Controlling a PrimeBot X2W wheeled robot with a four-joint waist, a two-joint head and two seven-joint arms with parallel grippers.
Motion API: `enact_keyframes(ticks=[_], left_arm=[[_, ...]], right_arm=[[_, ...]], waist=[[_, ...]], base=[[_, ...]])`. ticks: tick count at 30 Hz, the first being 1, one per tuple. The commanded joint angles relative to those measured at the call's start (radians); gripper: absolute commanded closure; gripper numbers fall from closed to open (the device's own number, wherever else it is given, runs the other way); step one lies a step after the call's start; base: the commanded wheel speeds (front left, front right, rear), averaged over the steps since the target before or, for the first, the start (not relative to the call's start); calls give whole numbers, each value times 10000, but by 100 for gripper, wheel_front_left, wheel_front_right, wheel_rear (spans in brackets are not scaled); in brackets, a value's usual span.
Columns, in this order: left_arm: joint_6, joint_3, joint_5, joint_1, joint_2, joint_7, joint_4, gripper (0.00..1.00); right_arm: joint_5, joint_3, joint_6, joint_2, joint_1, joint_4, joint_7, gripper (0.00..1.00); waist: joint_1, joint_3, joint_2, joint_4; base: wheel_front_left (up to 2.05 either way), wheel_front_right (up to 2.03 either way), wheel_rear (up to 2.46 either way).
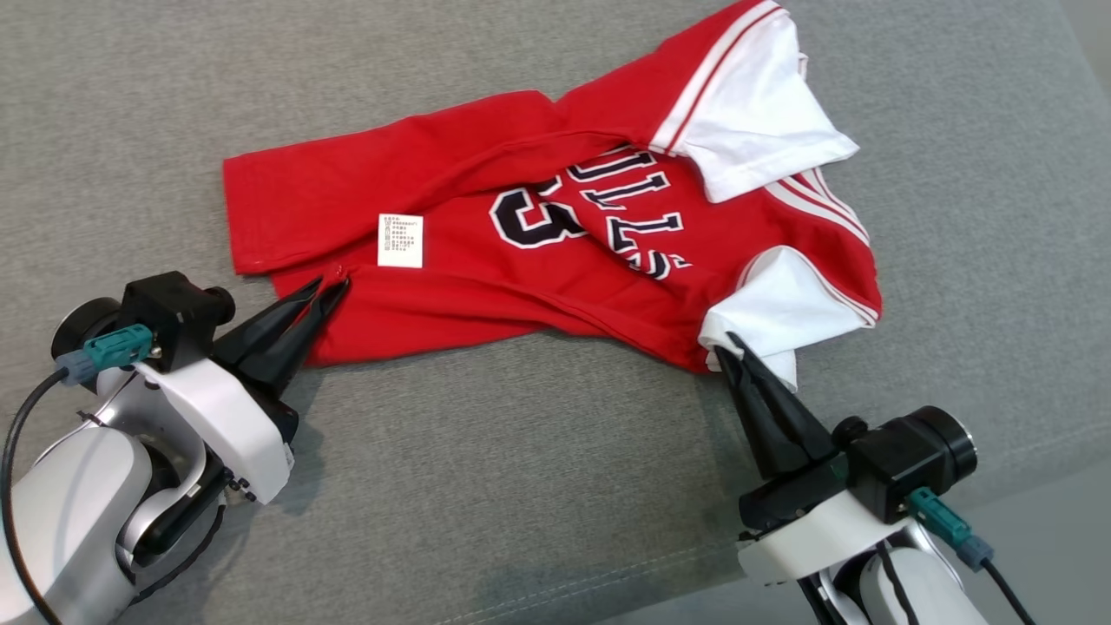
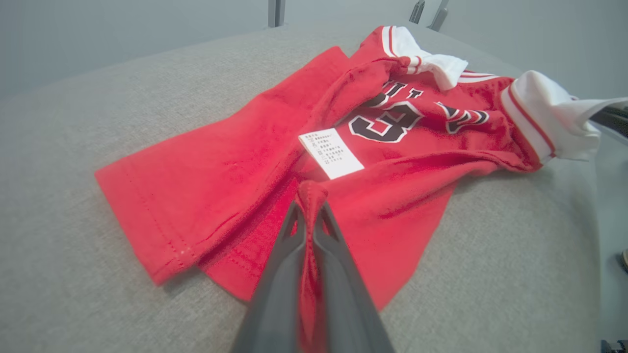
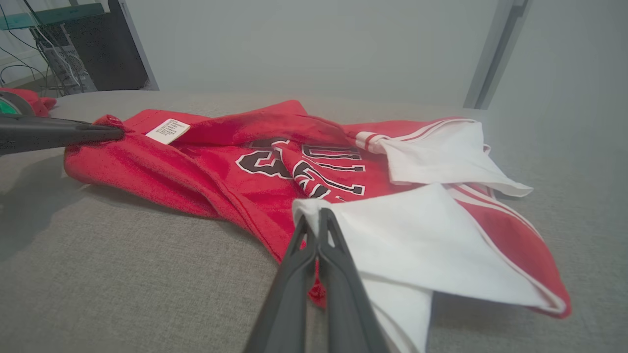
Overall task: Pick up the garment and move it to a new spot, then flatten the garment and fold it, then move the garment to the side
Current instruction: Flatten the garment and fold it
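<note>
On the grey worktop (image 1: 521, 451) my left end effector (image 1: 334, 286) and right end effector (image 1: 727, 343) pinch the crumpled garment (image 1: 417, 165); I judge flattening and folding not yet done.

A grey woven upholstered surface (image 1: 538, 486) spreads wide, with a stitched seam (image 1: 608, 585) running along its near edge and pale floor (image 1: 1050, 529) past its lower right corner. Behind it, a plain pale wall (image 3: 304, 44). Off to one side stand a dark cabinet (image 3: 117, 54) and loose cables (image 3: 54, 63); a grey metal post (image 3: 495, 54) rises on the other
</note>
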Motion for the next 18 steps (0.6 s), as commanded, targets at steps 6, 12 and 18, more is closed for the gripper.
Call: enact_keyframes(ticks=[6, 12, 18], left_arm=[[-358, 451, 31, 97, 361, -1364, -465, 100], [-524, -355, 323, 636, 323, -2290, -682, 60], [-563, -1453, 368, 1142, -393, -2645, 99, 0]], right_arm=[[148, -372, 0, -66, -459, 96, 14, 100], [32, -928, 0, -66, -894, 444, 392, 100], [-20, -1694, 0, -66, -984, 647, 733, 100]], waist=[[0, -430, 0, 833], [0, -1037, 0, 1504], [0, -1776, 0, 2077]], base=[[0, 0, 0], [0, 0, 0], [0, 0, 0]])
